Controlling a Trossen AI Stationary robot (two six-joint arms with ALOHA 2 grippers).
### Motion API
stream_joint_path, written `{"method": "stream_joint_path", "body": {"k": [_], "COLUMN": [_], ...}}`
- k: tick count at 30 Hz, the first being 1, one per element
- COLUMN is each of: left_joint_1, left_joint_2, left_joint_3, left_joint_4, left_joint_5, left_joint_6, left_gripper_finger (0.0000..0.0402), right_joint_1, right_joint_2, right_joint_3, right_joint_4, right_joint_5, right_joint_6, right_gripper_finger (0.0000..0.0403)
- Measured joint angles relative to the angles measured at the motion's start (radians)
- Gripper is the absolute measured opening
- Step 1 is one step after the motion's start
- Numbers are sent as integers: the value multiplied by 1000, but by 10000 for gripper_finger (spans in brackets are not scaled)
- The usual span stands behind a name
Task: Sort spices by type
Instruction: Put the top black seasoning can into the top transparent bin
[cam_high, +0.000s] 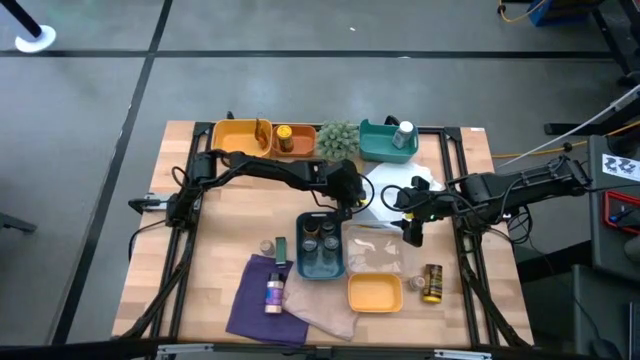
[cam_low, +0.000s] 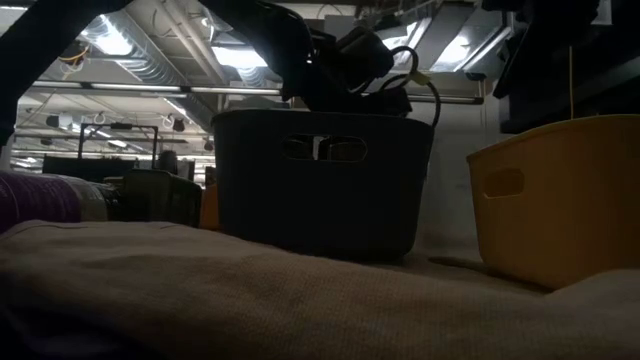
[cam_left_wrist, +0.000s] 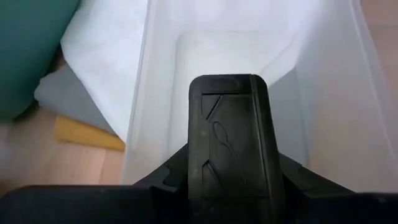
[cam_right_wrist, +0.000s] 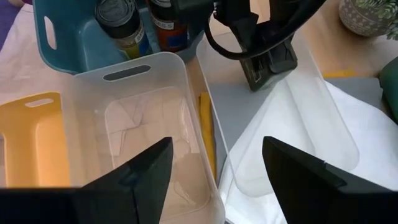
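Observation:
My left gripper (cam_high: 345, 195) hangs over the middle of the table, slanting down over a long clear tray (cam_right_wrist: 311, 134) that lies on a white cloth (cam_high: 392, 186). It is shut on a dark, flat-faced rectangular thing (cam_left_wrist: 227, 137); what it is I cannot tell. My right gripper (cam_right_wrist: 216, 149) stands open above a clear bin (cam_right_wrist: 146, 124), holding nothing. Dark-lidded spice jars (cam_high: 320, 240) stand in a blue basket (cam_right_wrist: 62, 43). Other spices rest on a purple cloth (cam_high: 272, 295), near the table's right side (cam_high: 432, 283), in the orange tray (cam_high: 284, 138) and in the teal tray (cam_high: 404, 133). My left gripper pinches the dark rectangular thing by its two narrow sides (cam_left_wrist: 194, 155) between the two fingers. The fingers slant down from the table's left side. The thing sticks out past the fingers, and its free end (cam_right_wrist: 264, 74) is over the clear tray's end; whether it touches the tray I cannot tell.
A yellow tray (cam_high: 375, 292) sits near the front, beside a beige cloth (cam_high: 320, 308). A green spiky plant (cam_high: 338, 138) stands at the back between the trays. A small jar (cam_high: 267, 246) and a green item (cam_high: 282, 248) lie left of the basket.

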Motion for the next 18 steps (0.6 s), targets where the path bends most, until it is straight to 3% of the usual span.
{"method": "stream_joint_path", "body": {"k": [18], "left_joint_1": [0], "left_joint_2": [0], "left_joint_3": [0], "left_joint_4": [5], "left_joint_5": [0], "left_joint_6": [27], "left_gripper_finger": [125], "right_joint_1": [0], "right_joint_2": [0], "right_joint_3": [0], "right_joint_4": [-4], "right_joint_5": [-10], "right_joint_6": [0], "right_gripper_finger": [248]}}
